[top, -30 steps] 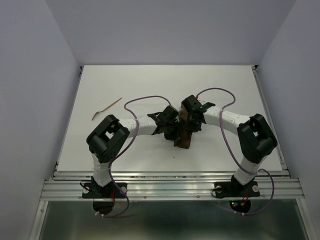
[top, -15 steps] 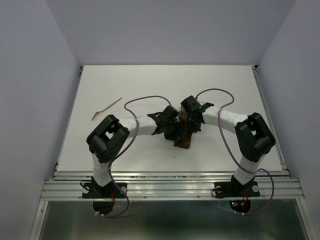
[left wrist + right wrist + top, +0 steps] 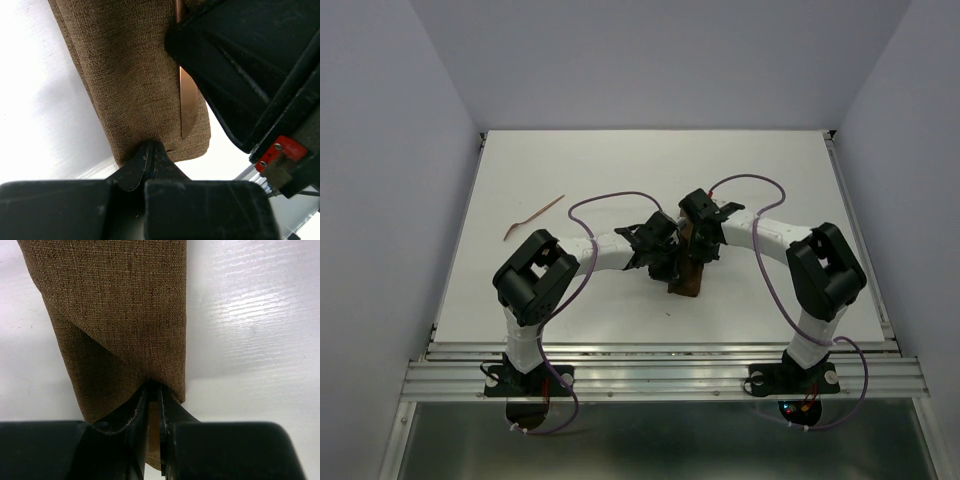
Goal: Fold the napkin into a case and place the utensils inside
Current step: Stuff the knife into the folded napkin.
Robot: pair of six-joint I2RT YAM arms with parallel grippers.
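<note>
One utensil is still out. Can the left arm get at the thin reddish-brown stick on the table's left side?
Probably, but not at once: the left gripper is shut on the dark brown fabric napkin and must release it first. Nothing stands between it and the stick.

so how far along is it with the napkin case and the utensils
Done: the napkin is folded into a narrow case. In hand: the left gripper pinches the napkin's end while the right gripper holds one utensil against it; whether it is inside is unclear. Left: the other utensil lies apart on the table.
</note>
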